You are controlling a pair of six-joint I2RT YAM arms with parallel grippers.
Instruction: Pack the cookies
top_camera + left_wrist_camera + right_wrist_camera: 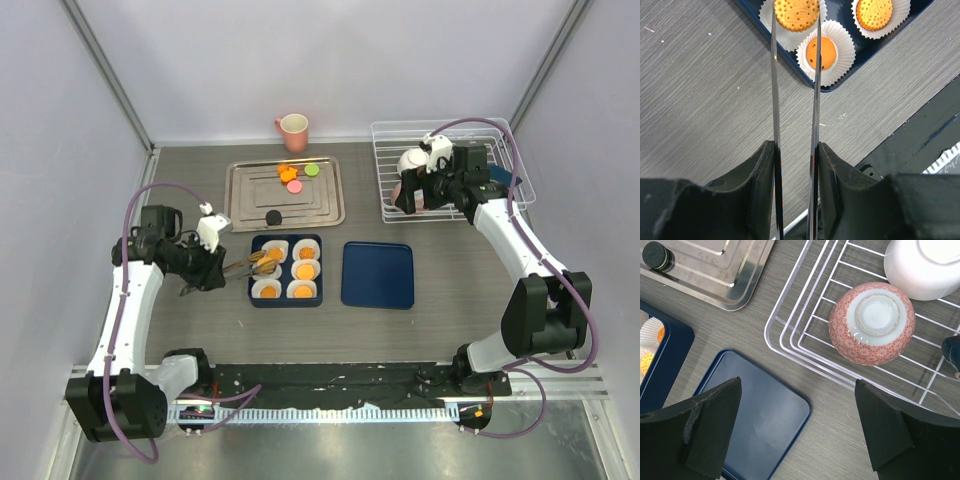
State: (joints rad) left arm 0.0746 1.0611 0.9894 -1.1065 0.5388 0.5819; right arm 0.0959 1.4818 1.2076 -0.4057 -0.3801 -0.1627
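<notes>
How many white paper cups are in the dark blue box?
6 cups, in two columns of three inside the box: far left, far right, middle left partly under the tongs, middle right, near left, near right.

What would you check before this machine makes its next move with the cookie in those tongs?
1. The cookie sits between the tongs' tips: ok.
2. Left tool clamped on the tongs: ok.
3. A white cup lies under the cookie: ok; whether it is empty: cannot tell.
4. Right tool open, far from the box, near the wire rack: ok.
5. All cookies packed: not ok; several lie on the metal tray.
6. Blue lid off, beside the box: ok.
</notes>
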